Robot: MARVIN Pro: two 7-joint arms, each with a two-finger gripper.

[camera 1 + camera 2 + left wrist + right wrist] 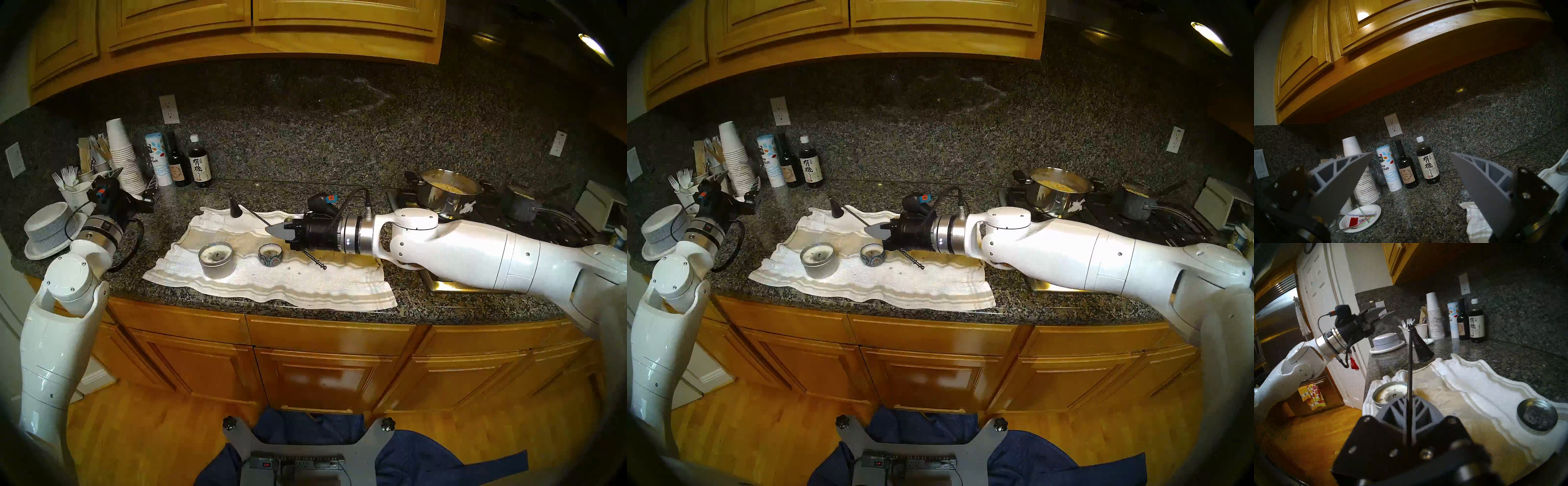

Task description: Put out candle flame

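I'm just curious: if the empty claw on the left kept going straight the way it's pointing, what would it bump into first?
Probably the dark oil bottle or the soy sauce bottle at the stone back wall. The open left gripper aims between them, slightly upward; depth is hard to judge.

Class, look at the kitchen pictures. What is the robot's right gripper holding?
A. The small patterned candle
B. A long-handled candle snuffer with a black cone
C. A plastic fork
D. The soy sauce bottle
B: the right gripper is shut on the thin rod of the snuffer, whose cone hangs over the towel.
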